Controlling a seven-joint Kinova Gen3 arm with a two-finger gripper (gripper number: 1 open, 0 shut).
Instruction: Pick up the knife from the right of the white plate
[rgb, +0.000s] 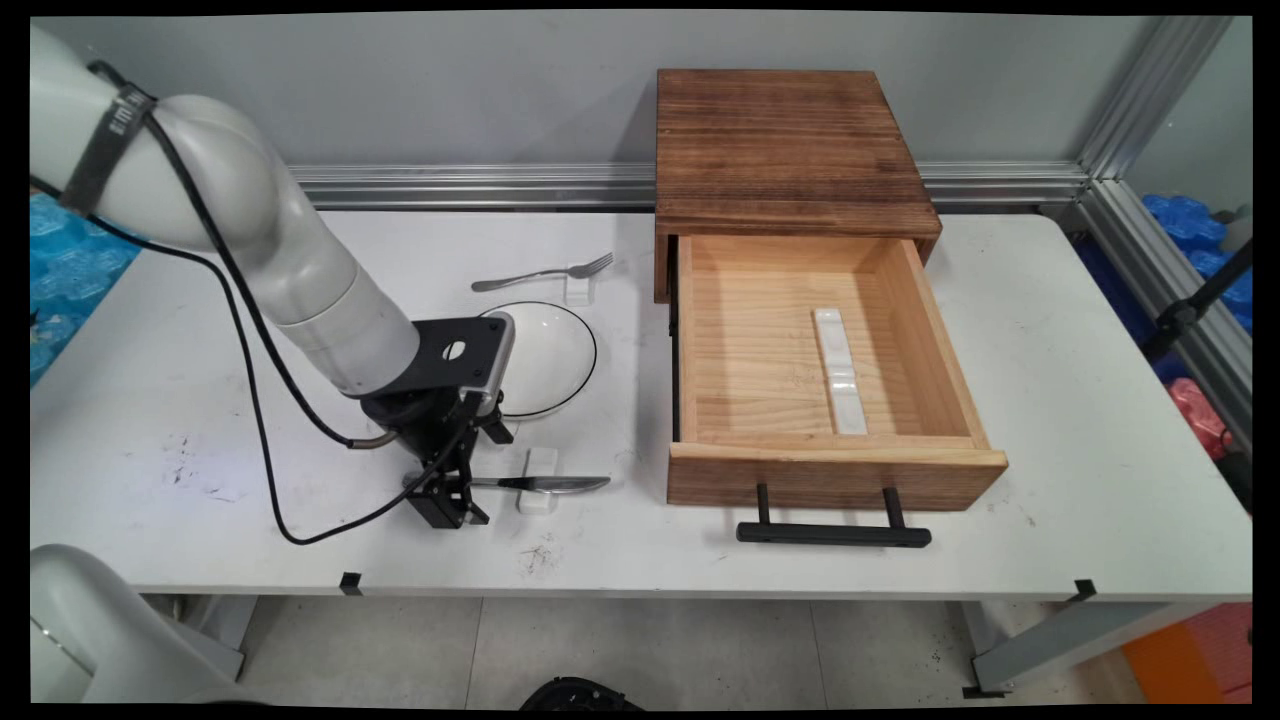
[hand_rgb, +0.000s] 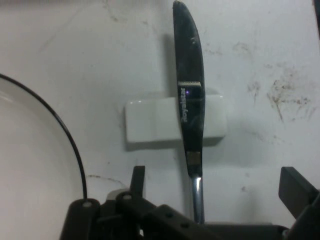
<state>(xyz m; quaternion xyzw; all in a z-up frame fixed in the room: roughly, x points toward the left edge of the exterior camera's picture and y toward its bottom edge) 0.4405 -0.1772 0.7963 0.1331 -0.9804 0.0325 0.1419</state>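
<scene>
My gripper (rgb: 450, 497) is low over the table's near left part and stands open. Its two fingers straddle the handle end of a metal knife (rgb: 552, 485). In the hand view the knife (hand_rgb: 190, 95) runs straight up from between the fingers (hand_rgb: 138, 179), and my gripper (hand_rgb: 215, 176) is not closed on it. The blade lies across a small white rest (hand_rgb: 155, 120), seen in the main view as a white block (rgb: 540, 463). A white plate with a black rim (rgb: 550, 350) sits just behind the hand, and its edge (hand_rgb: 45, 165) shows at the left of the hand view.
A fork (rgb: 545, 272) lies on another white rest (rgb: 578, 291) behind the plate. To the right a wooden cabinet (rgb: 790, 150) has its drawer (rgb: 835, 475) pulled out, with a long white rest (rgb: 840, 370) inside. The drawer's black handle (rgb: 833, 535) reaches toward the table's front edge.
</scene>
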